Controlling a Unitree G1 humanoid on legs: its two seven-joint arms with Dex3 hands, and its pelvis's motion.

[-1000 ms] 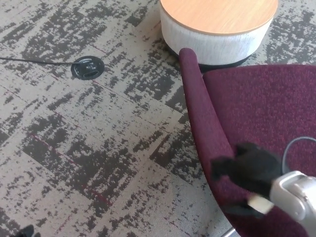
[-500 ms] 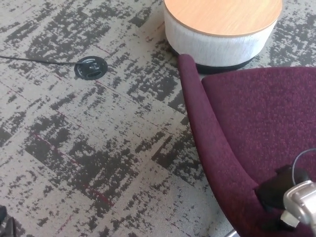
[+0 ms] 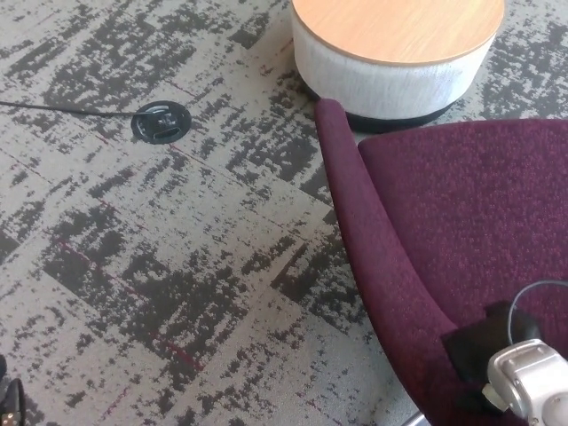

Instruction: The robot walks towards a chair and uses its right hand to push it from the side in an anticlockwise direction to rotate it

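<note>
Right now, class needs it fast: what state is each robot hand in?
Left hand: only just in view, at the bottom-left corner.
Right hand: resting on the maroon chair; open or closed cannot be told.

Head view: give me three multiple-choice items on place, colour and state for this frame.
1. Where does the round table stand?
A. beyond the chair
B. left of the floor socket
C. on the chair seat

2. What colour is the chair?
A. grey
B. dark purple
C. green

3. Where is the right hand?
A. on the table top
B. on the carpet
C. over the chair at the lower right

Key: 1 A, the table sits past the chair's top edge; 2 B, the fabric is plum-coloured; 3 C, the black hand lies against the upholstery.
</note>
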